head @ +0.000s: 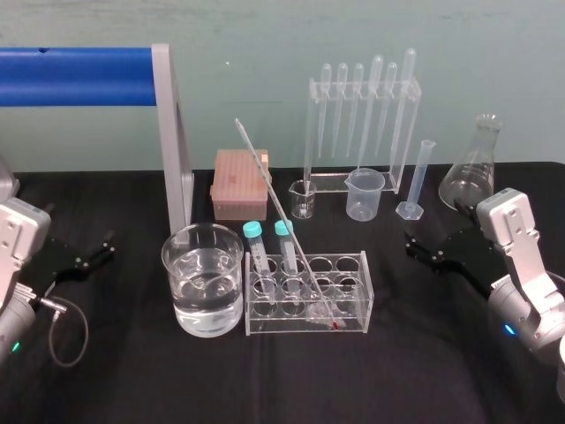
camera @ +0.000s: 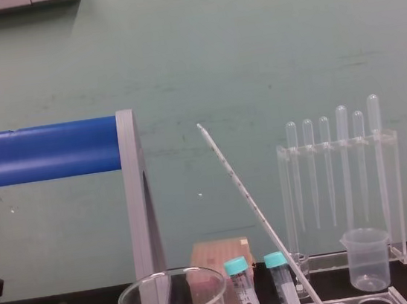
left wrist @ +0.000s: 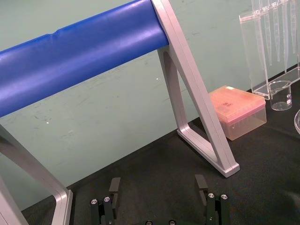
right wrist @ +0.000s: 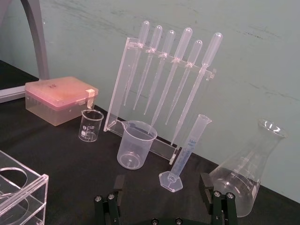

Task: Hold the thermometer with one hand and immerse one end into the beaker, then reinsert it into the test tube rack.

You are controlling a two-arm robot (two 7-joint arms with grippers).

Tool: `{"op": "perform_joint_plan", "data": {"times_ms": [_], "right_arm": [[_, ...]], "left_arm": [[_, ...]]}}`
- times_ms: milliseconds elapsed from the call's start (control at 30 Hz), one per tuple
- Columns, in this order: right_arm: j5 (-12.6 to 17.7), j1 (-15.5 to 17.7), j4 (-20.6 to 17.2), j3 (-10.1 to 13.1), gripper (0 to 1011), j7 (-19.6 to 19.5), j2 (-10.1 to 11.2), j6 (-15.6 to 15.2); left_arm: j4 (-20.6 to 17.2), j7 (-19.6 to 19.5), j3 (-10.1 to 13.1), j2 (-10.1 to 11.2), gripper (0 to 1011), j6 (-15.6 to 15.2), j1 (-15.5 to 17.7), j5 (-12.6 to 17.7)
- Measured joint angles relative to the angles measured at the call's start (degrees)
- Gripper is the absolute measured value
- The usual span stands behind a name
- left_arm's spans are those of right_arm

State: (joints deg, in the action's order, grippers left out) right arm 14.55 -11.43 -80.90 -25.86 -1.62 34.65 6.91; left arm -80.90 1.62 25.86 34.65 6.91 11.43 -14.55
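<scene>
The thermometer (head: 287, 230) is a long thin glass rod that stands slanted in the test tube rack (head: 357, 305), its top leaning back to the left; in the chest view the thermometer (camera: 252, 205) rises well above the tubes. Two teal-capped tubes (head: 256, 243) stand in the rack's left holes. The wide glass beaker (head: 203, 283), holding clear liquid, sits just left of the rack. My left gripper (head: 104, 249) rests open at the table's left, far from the rack, its fingers (left wrist: 114, 186) spread over bare cloth. My right gripper (head: 422, 252) is open to the right of the rack, holding nothing.
A blue bar on a grey frame (head: 172, 132) stands behind the beaker. Behind the rack are a pink tip box (head: 240, 184), a small glass beaker (head: 303, 199), a plastic beaker (head: 365, 194), a pipette stand (head: 364, 115), a graduated cylinder (head: 421, 181) and a conical flask (head: 472, 172).
</scene>
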Motion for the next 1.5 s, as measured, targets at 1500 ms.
{"op": "perform_joint_plan", "data": {"times_ms": [1500], "right_arm": [[0.0, 0.0, 0.0, 0.0, 1002, 0.0, 0.0, 0.0]], "left_arm": [[0.0, 0.0, 0.0, 0.0, 1008, 0.0, 0.0, 0.0]]}}
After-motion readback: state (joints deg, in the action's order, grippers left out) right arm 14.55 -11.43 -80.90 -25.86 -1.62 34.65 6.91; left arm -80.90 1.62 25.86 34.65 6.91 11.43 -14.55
